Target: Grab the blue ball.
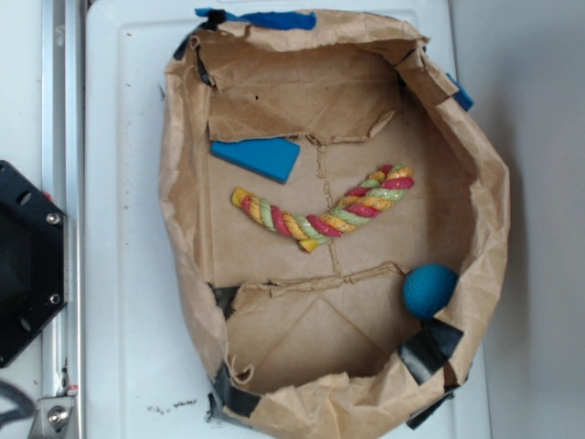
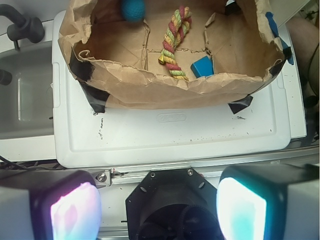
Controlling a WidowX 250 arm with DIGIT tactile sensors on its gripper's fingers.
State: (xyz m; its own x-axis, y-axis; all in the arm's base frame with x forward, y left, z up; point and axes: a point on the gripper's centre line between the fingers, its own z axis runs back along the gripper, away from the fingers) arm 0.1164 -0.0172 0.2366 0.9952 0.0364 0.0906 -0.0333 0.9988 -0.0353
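The blue ball (image 1: 430, 291) is a small teal-blue ball lying in the lower right corner of the brown paper tray (image 1: 183, 165). In the wrist view the blue ball (image 2: 133, 9) shows at the top edge, partly cut off. My gripper (image 2: 157, 210) hangs open above the black robot base (image 2: 175, 200), well short of the tray, with nothing between its glowing pads (image 2: 75, 212). The gripper does not show in the exterior view.
A multicoloured rope toy (image 1: 324, 212) lies across the tray's middle, and a flat blue wedge block (image 1: 258, 157) sits to its upper left. The tray stands on a white lid (image 2: 175, 135). A metal rail (image 1: 59, 183) and the black base (image 1: 23, 265) are at the left.
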